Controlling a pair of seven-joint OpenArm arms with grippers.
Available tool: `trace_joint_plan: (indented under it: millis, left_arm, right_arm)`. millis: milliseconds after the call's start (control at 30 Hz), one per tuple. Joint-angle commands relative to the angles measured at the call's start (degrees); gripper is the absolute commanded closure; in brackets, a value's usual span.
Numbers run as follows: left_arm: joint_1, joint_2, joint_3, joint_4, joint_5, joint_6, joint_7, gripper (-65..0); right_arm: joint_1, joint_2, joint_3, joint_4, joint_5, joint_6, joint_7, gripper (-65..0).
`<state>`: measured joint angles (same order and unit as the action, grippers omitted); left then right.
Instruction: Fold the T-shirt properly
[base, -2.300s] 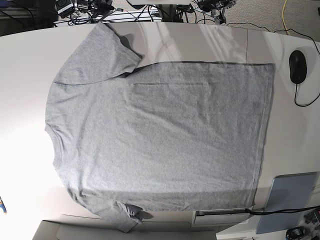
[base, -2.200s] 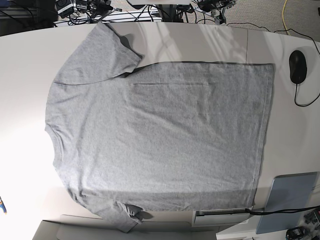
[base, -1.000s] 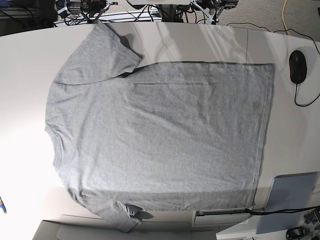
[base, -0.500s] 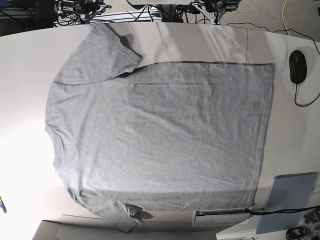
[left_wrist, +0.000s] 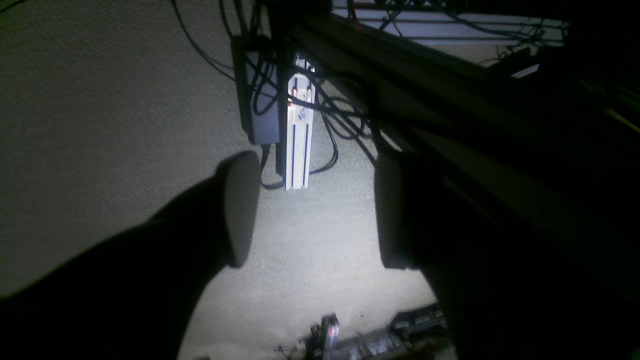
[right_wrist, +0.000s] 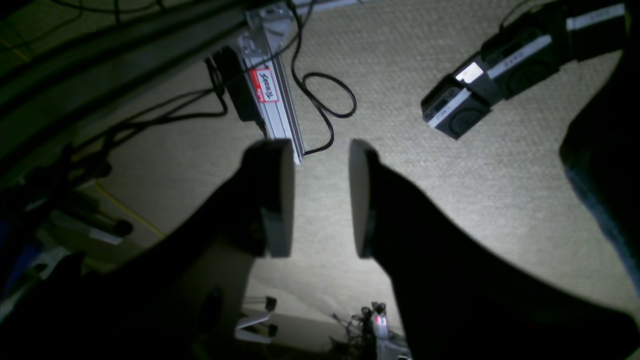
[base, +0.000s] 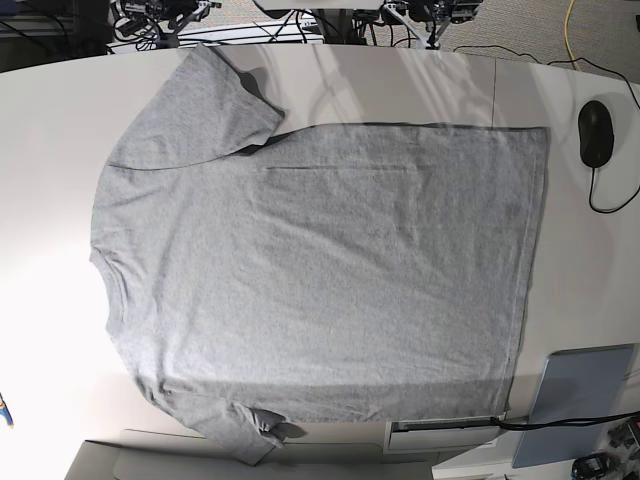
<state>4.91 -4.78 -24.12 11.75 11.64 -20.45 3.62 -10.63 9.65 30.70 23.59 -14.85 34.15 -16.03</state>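
T-shirt (base: 320, 270) flat on table (base: 50, 150); left fingers (left_wrist: 240, 210) wide apart, right fingers (right_wrist: 277, 200) parted, both empty.

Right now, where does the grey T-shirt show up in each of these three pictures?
Base view: the T-shirt lies spread flat across the table, collar toward the picture's left, a computer mouse at right.
Left wrist view: not in it.
Right wrist view: not in it.
Shared landmark: the upright aluminium rail above the carpet appears in both wrist views.
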Motion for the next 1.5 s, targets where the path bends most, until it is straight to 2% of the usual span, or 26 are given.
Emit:
trace_joint_plan:
  millis: [0,167,267,433,667,767,833,900,1033,1200,1367,1467]
  left_arm:
    - [0.39,-0.17,-0.02,0.57,-0.44,-1.16,0.85,-34.2]
    - [4.72,-0.17,-0.02,7.48,-5.44,-5.35,4.39,-34.2]
    - [9.07,-0.17,-0.02,14.56,-7.04,-5.55,5.86,-34.2]
    - [17.59,-0.17,-0.02,27.43,-9.75,-5.6,6.51,-34.2]
    - [30.42,-0.15,-0.02,48.15,-16.83,-6.64,10.23,-34.2]
    - [35.71,-0.2,-0.02,58.51,-19.06,-6.67,14.19,-34.2]
    - [38.99,-0.55,-0.02,65.75,-19.41,-8.46,16.41,-34.2]
    - [42.38,-1.84,-0.02,73.02,-19.43,-10.75,16.9,-34.2]
    - [48.26,-6.6,-0.02,86.97,-19.41,-10.71,19.06,-34.2]
    - [53.09,-13.84,-0.02,100.85,-19.02,-10.71,19.12,-34.3]
    - [52.54,-19.82,-0.02,110.16,-13.25,-9.07,19.08,-34.3]
    - [49.92,-22.6,-0.02,112.28,-10.08,-9.16,18.93,-34.3]
  right_arm:
    - [-0.9,0.72,0.0,0.42,0.35,0.7,0.15,-18.9]
    - [-4.42,1.64,0.0,2.14,3.56,3.89,1.46,-18.9]
    - [-7.89,1.79,0.0,7.1,4.55,4.15,1.46,-18.9]
    - [-14.8,1.79,0.0,18.99,5.77,4.13,1.2,-18.9]
    - [-26.47,1.79,0.02,38.12,14.71,5.85,-3.26,-18.9]
    - [-31.85,1.81,0.02,47.06,17.77,5.85,-5.57,-18.9]
    - [-35.43,1.86,0.09,53.29,18.75,5.85,-7.02,-18.9]
    - [-38.93,2.23,0.07,59.58,19.89,5.85,-8.26,-18.9]
    - [-46.01,5.03,0.13,71.36,24.13,5.85,-9.27,-18.9]
    - [-53.13,9.38,0.17,84.28,24.85,5.85,-9.64,-18.9]
    - [-55.17,11.1,0.46,95.86,24.22,5.85,-13.03,-18.9]
    - [-54.34,11.17,0.98,101.55,21.59,5.85,-13.49,-18.9]
